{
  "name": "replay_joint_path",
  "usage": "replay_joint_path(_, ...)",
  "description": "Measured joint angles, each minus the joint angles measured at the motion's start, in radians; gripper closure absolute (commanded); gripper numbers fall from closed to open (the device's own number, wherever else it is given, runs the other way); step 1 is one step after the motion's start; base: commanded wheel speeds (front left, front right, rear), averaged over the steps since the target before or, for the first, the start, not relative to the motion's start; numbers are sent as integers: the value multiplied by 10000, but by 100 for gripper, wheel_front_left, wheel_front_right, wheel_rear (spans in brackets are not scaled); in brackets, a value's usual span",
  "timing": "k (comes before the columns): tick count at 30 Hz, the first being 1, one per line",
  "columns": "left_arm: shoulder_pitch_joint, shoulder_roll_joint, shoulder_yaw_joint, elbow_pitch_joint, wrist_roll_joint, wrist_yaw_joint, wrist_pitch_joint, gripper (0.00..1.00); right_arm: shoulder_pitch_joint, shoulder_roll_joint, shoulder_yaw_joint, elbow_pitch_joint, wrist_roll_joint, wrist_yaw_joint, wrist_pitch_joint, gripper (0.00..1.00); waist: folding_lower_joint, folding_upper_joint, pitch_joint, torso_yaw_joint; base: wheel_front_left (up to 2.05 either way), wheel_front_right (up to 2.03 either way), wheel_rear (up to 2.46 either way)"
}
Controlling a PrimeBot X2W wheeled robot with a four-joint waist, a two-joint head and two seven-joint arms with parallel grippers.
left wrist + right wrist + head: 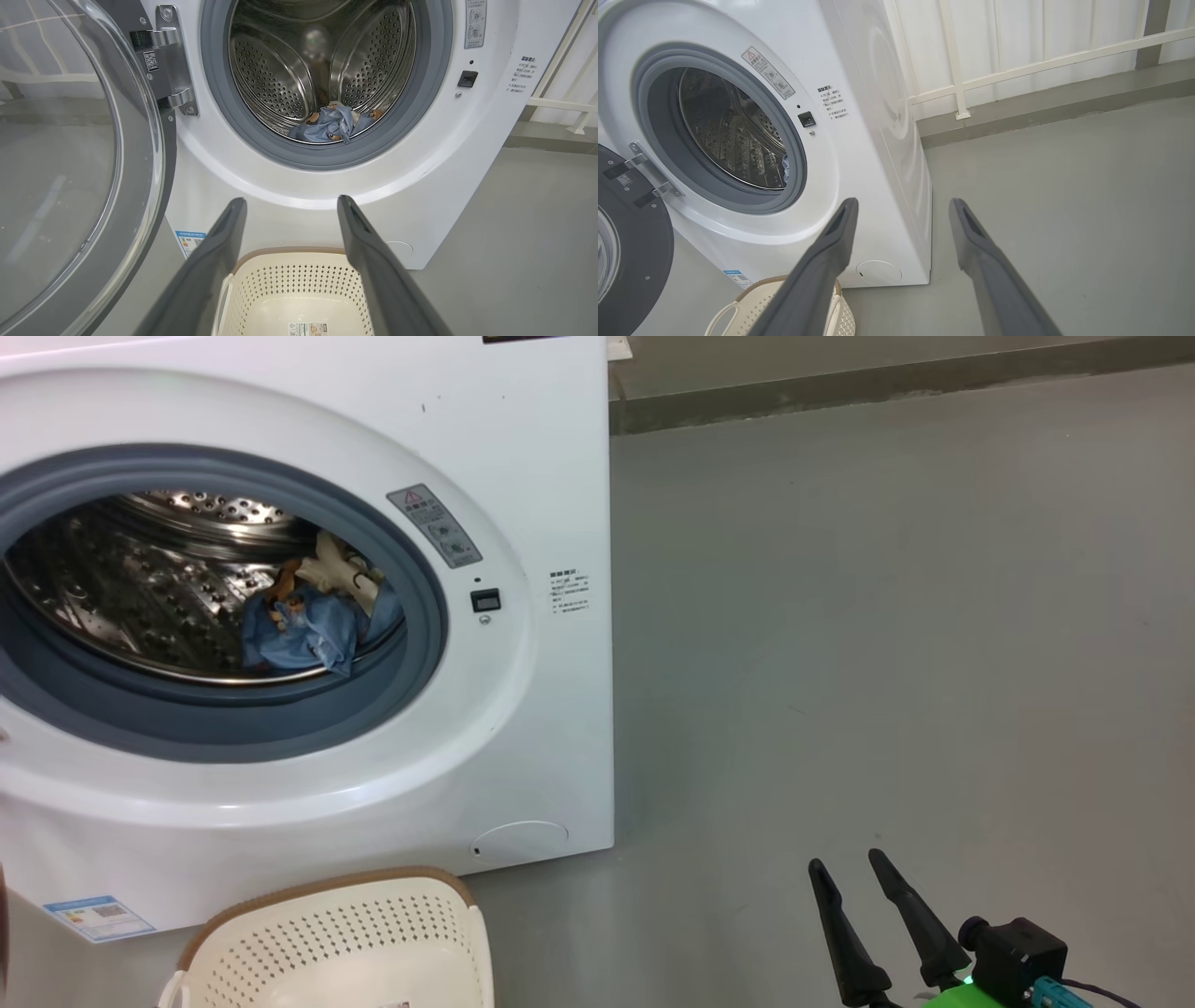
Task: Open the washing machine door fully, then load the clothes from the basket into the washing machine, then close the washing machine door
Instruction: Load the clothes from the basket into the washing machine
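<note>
The white washing machine (523, 448) stands with its round mouth uncovered. Its door (70, 177) hangs swung out on the hinge at the left; the black rim also shows at the edge (640, 261). Light-blue clothes (308, 625) with cream and orange pieces lie inside the steel drum (327, 126). The cream perforated basket (345, 933) sits on the floor in front of the machine, with only a label on its bottom (299, 284). My left gripper (292, 205) is open above the basket, fingers aimed at the drum. My right gripper (850, 868) is open, low at the right, holding nothing.
Grey floor (887, 644) spreads wide to the right of the machine. A white railing (1017, 70) and a low kerb run along the back wall. The open door takes up the room left of the basket.
</note>
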Motion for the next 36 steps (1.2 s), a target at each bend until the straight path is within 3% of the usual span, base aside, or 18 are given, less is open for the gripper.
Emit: replay_joint_path(36, -1, -67, -142, 115, 27, 0, 0, 0, 0, 0, -165, -6, -176, 0, 0, 0, 1, 0, -135, 264, 0, 0, 0)
